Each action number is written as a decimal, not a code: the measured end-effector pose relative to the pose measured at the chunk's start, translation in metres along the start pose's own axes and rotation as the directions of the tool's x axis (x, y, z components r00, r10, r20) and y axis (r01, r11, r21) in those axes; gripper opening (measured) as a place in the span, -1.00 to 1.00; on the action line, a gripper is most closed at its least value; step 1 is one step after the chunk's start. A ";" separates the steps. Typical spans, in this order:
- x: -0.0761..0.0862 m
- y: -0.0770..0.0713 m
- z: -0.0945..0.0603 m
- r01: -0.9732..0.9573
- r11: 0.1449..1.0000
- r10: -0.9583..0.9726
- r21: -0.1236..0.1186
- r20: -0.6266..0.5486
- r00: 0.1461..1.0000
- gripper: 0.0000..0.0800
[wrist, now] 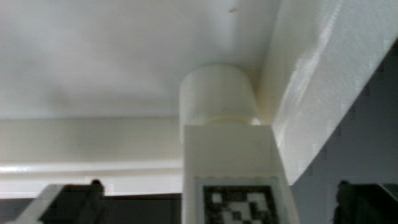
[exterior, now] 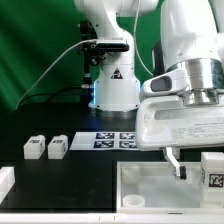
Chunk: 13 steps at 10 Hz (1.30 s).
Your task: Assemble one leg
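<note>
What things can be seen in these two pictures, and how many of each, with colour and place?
table: one, black, under everything.
legs lying free: two, white with black-and-white tags, side by side at the exterior view's left.
leg at the claw: one, white, tagged, at the exterior view's right.
tray-like part: one, white, in front.
marker board: one, white with black tags, before the arm's base.
cut-off white piece: one, at the exterior view's lower left edge.
backdrop: green, behind.
robot arm: one, white, base at the back.
claw: one, open, fingers on either side of that leg.
</note>
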<state>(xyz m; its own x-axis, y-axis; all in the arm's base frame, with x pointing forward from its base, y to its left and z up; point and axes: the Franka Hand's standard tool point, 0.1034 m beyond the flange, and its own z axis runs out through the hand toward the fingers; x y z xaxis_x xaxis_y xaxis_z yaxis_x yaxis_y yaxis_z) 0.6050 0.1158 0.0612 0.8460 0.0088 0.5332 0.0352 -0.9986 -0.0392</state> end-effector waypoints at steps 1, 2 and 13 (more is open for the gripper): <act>0.006 0.000 -0.009 -0.019 1.000 0.018 0.007 0.035 0.999 0.62; 0.013 -0.001 -0.020 -0.032 0.999 0.031 0.014 0.057 0.998 0.62; 0.024 0.002 -0.012 -0.154 0.987 0.110 0.037 0.532 0.840 0.62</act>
<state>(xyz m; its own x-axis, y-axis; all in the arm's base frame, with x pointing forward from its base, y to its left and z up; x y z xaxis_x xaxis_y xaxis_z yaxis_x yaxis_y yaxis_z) 0.6189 0.1129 0.0842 0.9971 -0.0752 -0.0062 -0.0753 -0.9855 -0.1522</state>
